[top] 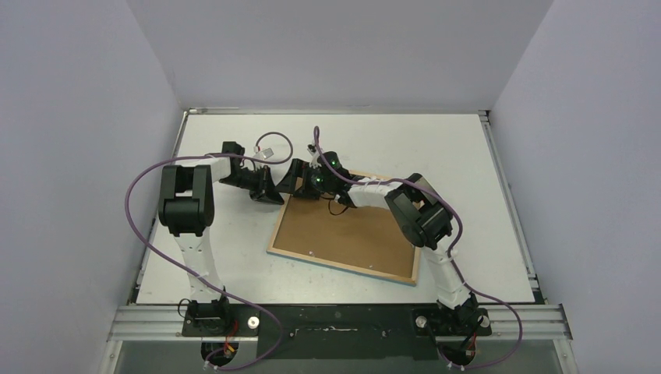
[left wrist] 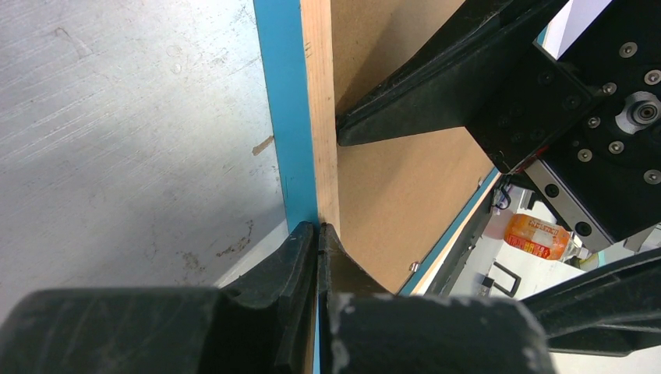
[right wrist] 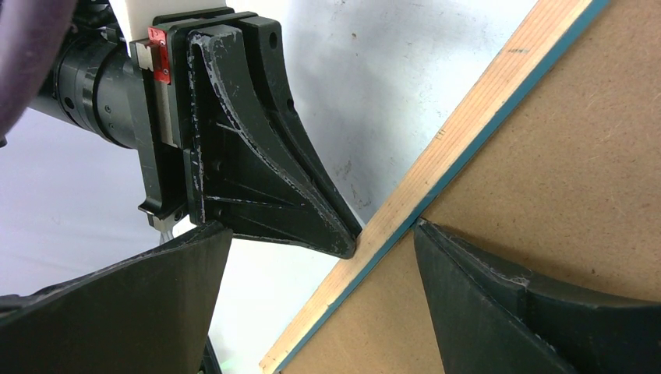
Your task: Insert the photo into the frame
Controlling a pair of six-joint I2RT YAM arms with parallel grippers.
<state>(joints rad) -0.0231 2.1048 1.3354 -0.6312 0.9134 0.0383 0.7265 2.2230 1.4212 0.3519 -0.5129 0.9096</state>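
Observation:
The frame [top: 343, 267] lies face down on the table, its light wooden rim [left wrist: 319, 117] up and its blue side [left wrist: 284, 117] showing. A brown backing board [top: 351, 230] fills it. The photo is hidden. My left gripper [left wrist: 318, 227] is shut with nothing between its fingers, and its tips press against the outside of the frame's far left rim [right wrist: 468, 125]. My right gripper [right wrist: 322, 227] is open and straddles that same rim. One of its fingers [right wrist: 468, 280] rests on the backing board [right wrist: 561, 156] by the inner edge, the other hangs over the table outside.
The white table [top: 436, 148] is closed in by grey walls on three sides. Both arms meet at the frame's far left corner [top: 292, 195], cables looping above them. An orange-labelled bottle [left wrist: 534, 236] shows in the background past the frame.

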